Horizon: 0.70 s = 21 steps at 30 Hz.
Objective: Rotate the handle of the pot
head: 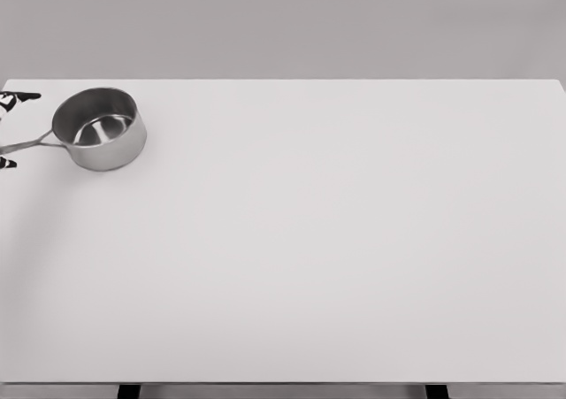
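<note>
A steel saucepan [100,127] stands upright near the far left corner of the white table [336,240]. Its thin handle [31,141] points left and runs out at the picture's left edge. Only the dark fingertips [19,96] of my left hand [9,129] show at that edge. One group lies beyond the handle and one tip on the near side of it. They are spread apart with the handle passing between them, and none visibly touches it. The rest of the hand and its arm are out of frame. The right arm is not visible.
The table's far edge runs just behind the pot. Its left edge lies right by the handle. Two dark table legs [128,390] show at the bottom edge.
</note>
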Motion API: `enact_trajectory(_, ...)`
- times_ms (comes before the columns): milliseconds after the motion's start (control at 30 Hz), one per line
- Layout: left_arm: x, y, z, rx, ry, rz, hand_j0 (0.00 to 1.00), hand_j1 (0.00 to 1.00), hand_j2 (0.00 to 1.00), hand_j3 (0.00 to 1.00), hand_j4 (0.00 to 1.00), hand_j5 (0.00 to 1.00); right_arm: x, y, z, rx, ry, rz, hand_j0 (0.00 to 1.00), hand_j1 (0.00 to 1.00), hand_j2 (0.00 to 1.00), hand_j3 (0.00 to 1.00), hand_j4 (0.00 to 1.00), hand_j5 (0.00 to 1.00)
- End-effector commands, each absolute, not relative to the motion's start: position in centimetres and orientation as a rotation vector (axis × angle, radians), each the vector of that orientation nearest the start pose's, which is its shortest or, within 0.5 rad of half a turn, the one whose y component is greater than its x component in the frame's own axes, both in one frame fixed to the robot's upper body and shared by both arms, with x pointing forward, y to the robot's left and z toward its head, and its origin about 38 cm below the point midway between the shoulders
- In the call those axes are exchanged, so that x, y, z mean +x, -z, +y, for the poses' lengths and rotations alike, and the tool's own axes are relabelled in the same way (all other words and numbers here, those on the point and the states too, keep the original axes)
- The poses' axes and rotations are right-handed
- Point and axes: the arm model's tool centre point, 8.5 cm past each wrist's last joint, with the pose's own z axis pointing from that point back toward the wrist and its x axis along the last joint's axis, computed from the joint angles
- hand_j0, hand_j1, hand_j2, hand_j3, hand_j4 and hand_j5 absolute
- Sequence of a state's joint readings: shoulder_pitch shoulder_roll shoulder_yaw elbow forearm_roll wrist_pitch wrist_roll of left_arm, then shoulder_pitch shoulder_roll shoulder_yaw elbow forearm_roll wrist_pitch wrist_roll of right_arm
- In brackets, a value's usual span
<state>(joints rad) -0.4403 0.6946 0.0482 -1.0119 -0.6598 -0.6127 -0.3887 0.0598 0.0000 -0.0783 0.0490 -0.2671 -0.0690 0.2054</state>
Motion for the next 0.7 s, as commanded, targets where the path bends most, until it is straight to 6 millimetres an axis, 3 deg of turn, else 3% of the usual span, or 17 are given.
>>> enact_trajectory(0,43.61,-18.18,49.77,0.788,1.382,-1.284,1.00,1.00,1.00,1.00,1.00,1.00,-4.36,25.90,-25.60,0.090,0.346,-0.011,1.00,1.00,1.00,1.00,1.00,1.00)
enact_trajectory(667,44.56,-18.53,50.09,0.787,1.341,-1.294,1.00,1.00,1.00,1.00,1.00,1.00,-4.36,25.90,-25.60,0.090,0.346,-0.011,1.00,1.00,1.00,1.00,1.00,1.00)
